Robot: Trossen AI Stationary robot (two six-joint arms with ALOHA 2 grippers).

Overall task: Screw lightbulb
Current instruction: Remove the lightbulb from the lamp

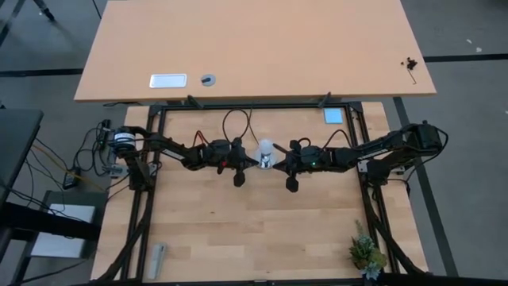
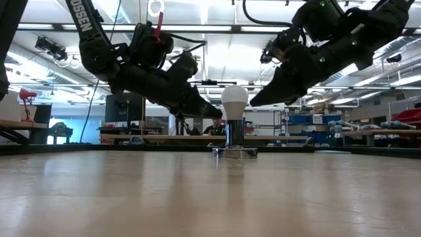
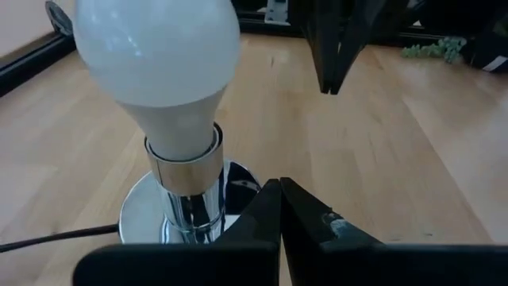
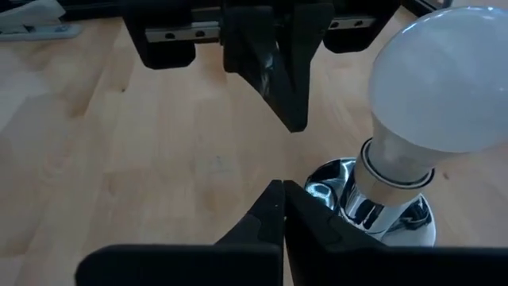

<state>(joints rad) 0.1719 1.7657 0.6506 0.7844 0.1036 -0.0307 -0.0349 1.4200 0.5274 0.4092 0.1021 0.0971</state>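
The lightbulb [image 2: 234, 101] stands upright in the chrome socket [image 2: 234, 135], whose round base [image 3: 143, 218] rests on the wooden table [image 1: 238, 230] midway between the two arms. The left gripper [image 1: 248, 161] hangs just beside the bulb, fingers pressed together and holding nothing. The right gripper [image 1: 278, 164] faces it from the other side, likewise closed and empty. A thin black cord [image 3: 48, 237] leaves the base.

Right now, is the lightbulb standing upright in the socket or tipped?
Upright: the lightbulb stands straight in the socket base, neither gripper touching it.
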